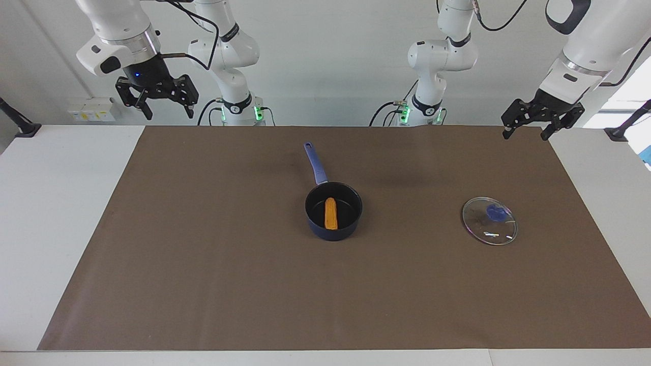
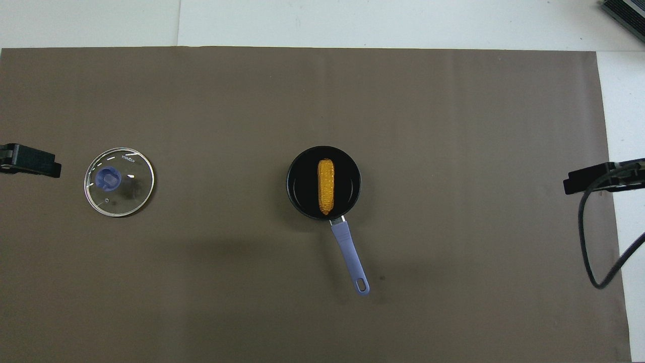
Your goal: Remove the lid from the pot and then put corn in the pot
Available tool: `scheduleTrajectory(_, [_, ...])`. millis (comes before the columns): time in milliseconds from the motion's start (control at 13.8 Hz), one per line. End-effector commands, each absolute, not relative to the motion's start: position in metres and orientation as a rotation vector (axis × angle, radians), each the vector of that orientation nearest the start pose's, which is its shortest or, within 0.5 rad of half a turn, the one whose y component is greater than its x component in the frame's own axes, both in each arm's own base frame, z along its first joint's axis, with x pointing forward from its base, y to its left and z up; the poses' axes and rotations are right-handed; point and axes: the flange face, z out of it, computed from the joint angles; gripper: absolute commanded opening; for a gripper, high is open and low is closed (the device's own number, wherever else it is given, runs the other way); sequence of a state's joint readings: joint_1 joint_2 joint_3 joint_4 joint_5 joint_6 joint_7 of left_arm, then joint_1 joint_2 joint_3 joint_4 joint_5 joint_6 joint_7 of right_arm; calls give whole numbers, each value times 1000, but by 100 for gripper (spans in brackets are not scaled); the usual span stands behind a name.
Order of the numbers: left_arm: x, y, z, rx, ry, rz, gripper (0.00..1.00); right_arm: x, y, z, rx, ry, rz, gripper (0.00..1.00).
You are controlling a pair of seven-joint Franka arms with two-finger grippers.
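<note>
The corn point(image 1: 330, 213) lies in the pot point(image 1: 333, 211) at the table's point(image 1: 71, 193) middle, so the job looks done. The lid point(image 1: 489, 221) rests flat toward the left arm's end, clear of the pot. Left gripper point(image 1: 530, 123) and right gripper point(image 1: 156, 99) hang spread and empty above the mat's opposite ends.

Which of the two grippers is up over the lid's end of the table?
The left gripper, open and empty, raised over the mat's edge at the end where the lid lies. The right gripper hangs at the other end.
</note>
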State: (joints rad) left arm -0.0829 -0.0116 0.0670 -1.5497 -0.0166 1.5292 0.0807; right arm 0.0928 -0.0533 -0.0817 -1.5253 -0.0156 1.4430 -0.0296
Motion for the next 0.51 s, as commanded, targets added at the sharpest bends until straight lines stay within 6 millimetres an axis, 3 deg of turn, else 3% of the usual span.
scheduleTrajectory(0, [544,-8,640,-3144,155,29,100,527,-5,668,-3166,-35,-21,100])
scheduleTrajectory(433, [544,-8,640,-3144,155,29,100,528,-7,669,-3173,-22,-36,100])
